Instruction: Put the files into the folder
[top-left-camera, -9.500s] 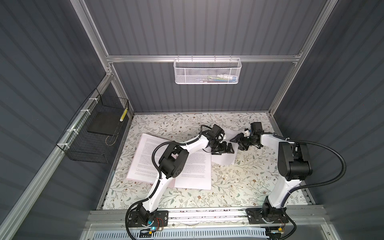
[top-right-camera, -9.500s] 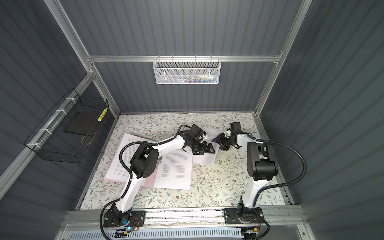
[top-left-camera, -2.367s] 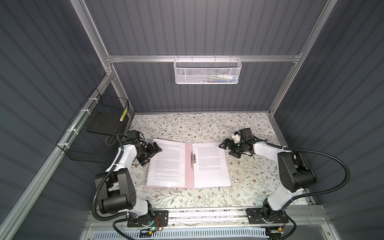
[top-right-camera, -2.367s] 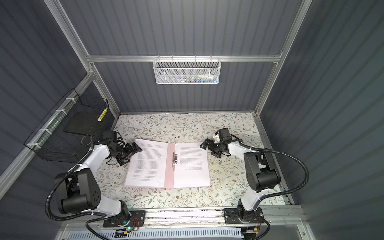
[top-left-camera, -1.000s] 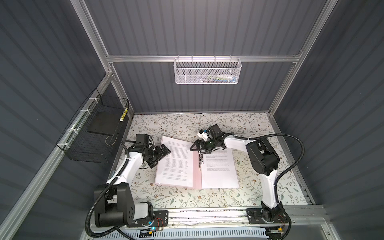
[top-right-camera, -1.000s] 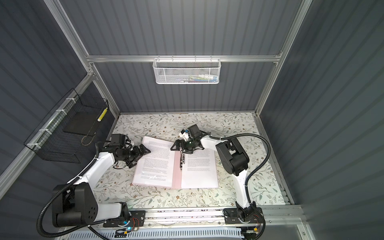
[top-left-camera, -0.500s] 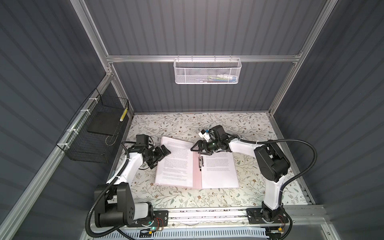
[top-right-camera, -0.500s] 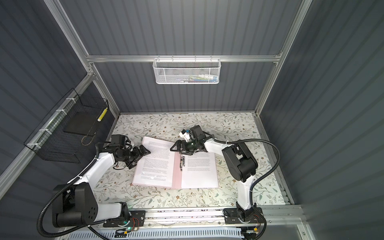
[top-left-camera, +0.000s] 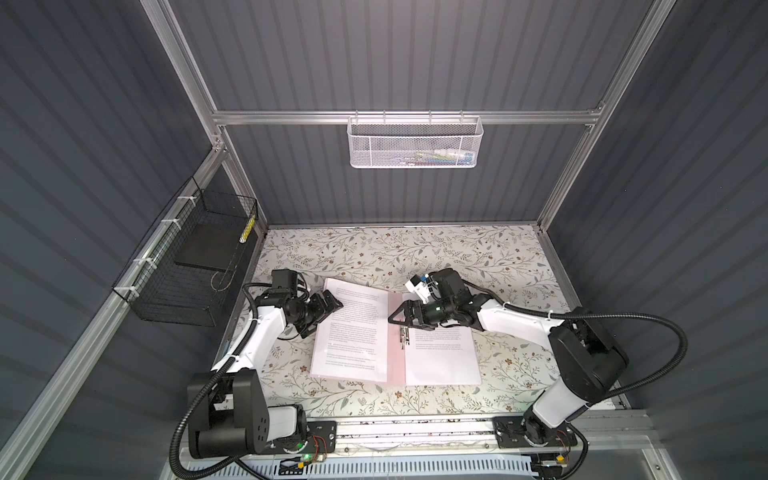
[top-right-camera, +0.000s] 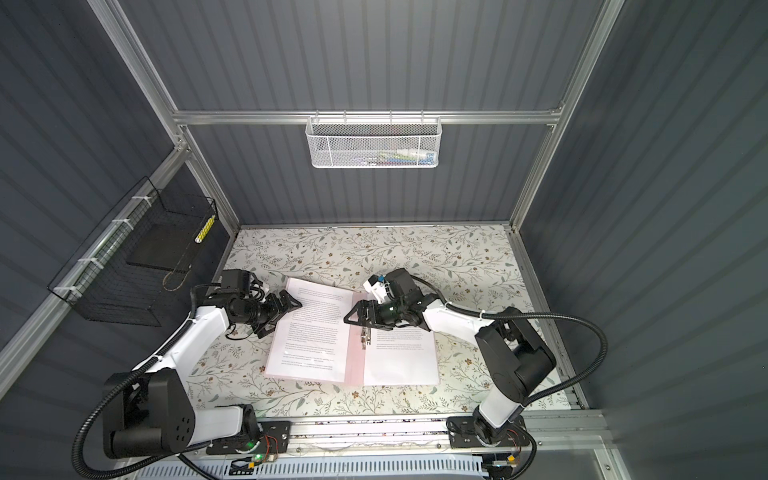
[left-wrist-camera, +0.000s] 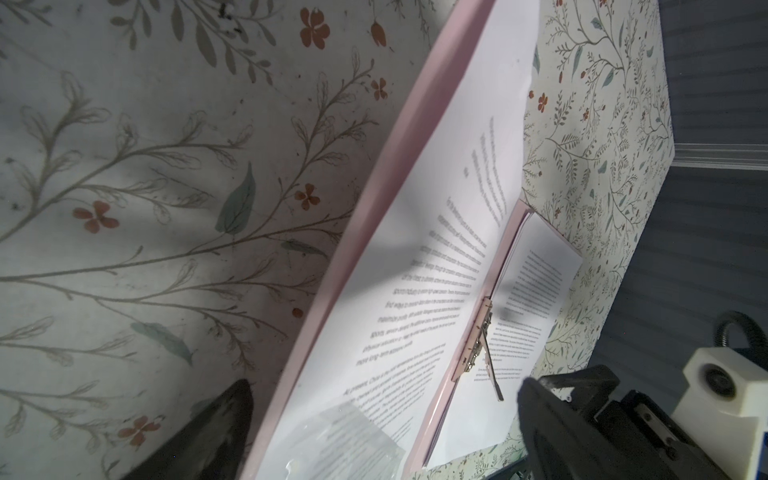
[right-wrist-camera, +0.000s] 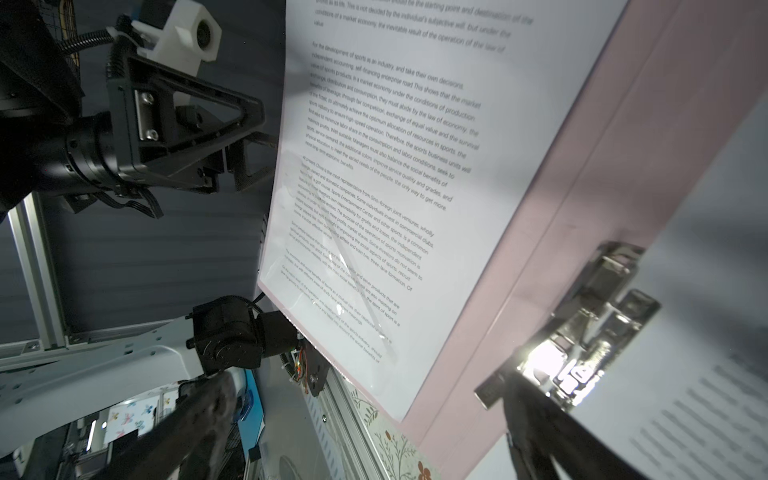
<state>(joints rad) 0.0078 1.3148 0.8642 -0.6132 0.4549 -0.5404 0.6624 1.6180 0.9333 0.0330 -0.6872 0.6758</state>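
Observation:
The pink folder (top-left-camera: 396, 361) (top-right-camera: 355, 365) lies open on the floral table, with files (top-left-camera: 353, 336) (top-left-camera: 440, 357) on both halves. Its left cover (left-wrist-camera: 374, 199) looks tilted up off the table. The metal clip (top-left-camera: 404, 337) (right-wrist-camera: 582, 332) sits on the spine. My left gripper (top-left-camera: 326, 316) (top-right-camera: 284, 318) is open at the left cover's outer edge near the far corner, one finger (left-wrist-camera: 208, 436) just outside that edge. My right gripper (top-left-camera: 399, 318) (top-right-camera: 353, 318) (right-wrist-camera: 368, 378) is open over the spine's far end, one finger against the clip's end.
A black wire basket (top-left-camera: 199, 266) holding a flat black slab hangs on the left wall. A white mesh basket (top-left-camera: 413, 143) hangs on the back wall. The arms' base rail (top-left-camera: 415, 428) runs along the front edge of the table (top-left-camera: 415, 249).
The right arm's elbow has swung out to the right while its gripper stays at the clip. The left gripper has hardly moved over the last second, but the folder has slid a little toward the front edge of the table.

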